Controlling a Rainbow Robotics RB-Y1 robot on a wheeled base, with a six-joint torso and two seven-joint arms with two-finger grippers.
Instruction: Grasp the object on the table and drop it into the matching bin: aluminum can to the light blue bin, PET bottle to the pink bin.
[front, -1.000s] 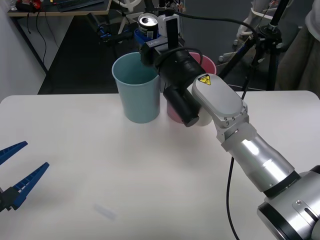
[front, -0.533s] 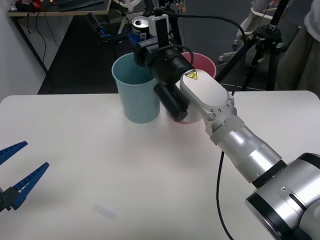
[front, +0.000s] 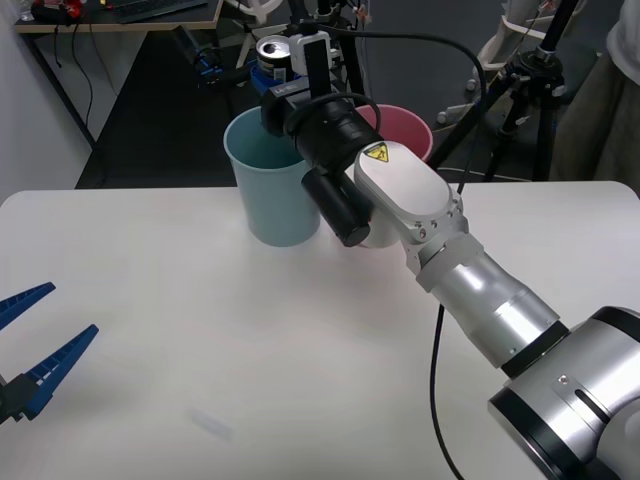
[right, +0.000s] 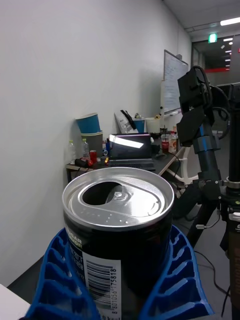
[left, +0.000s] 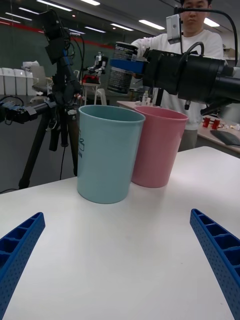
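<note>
The aluminum can (front: 271, 52), dark grey with a silver top, hangs upright in the air with my right gripper (front: 277, 72) shut on it. It hovers over the far rim of the light blue bin (front: 270, 190), which stands on the white table (front: 200, 340). The pink bin (front: 408, 128) touches that bin's right side, half hidden by my arm. In the right wrist view the can (right: 117, 225) sits between blue fingers (right: 55, 280). The left wrist view shows the can (left: 121, 74) above the light blue bin (left: 106, 152) and pink bin (left: 155, 145). My left gripper (front: 35, 345) rests open at the table's near left.
A black tripod (front: 530, 90) stands behind the table's far right edge, and a desk (front: 120, 15) with cables is at the back left. A faint mark (front: 210, 425) lies on the near tabletop.
My right arm has carried the can to the left, still over the light blue bin's far rim. The left arm has stayed put.
</note>
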